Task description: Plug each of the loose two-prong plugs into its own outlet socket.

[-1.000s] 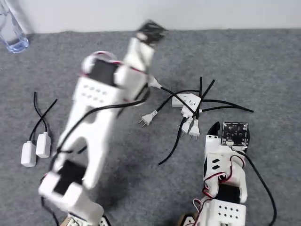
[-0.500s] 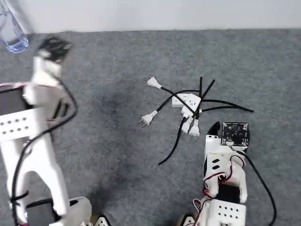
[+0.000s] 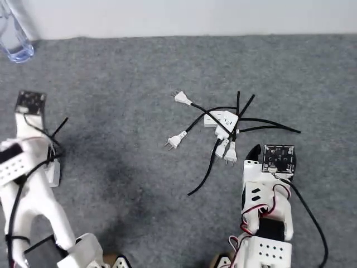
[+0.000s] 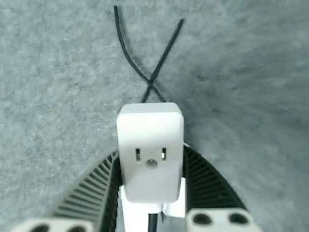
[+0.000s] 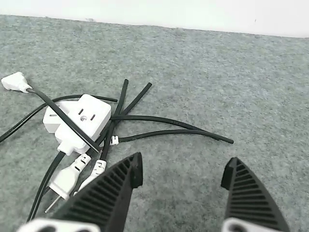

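One arm (image 3: 25,167) now over outlet socket (image 4: 150,152).

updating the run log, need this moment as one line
left gripper: at a left-side socket | right gripper: open, empty | plugs: none plugged in

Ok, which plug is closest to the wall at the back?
The plug with its prongs pointing toward the wall. The lone plug and the side-by-side pair lie farther from it.
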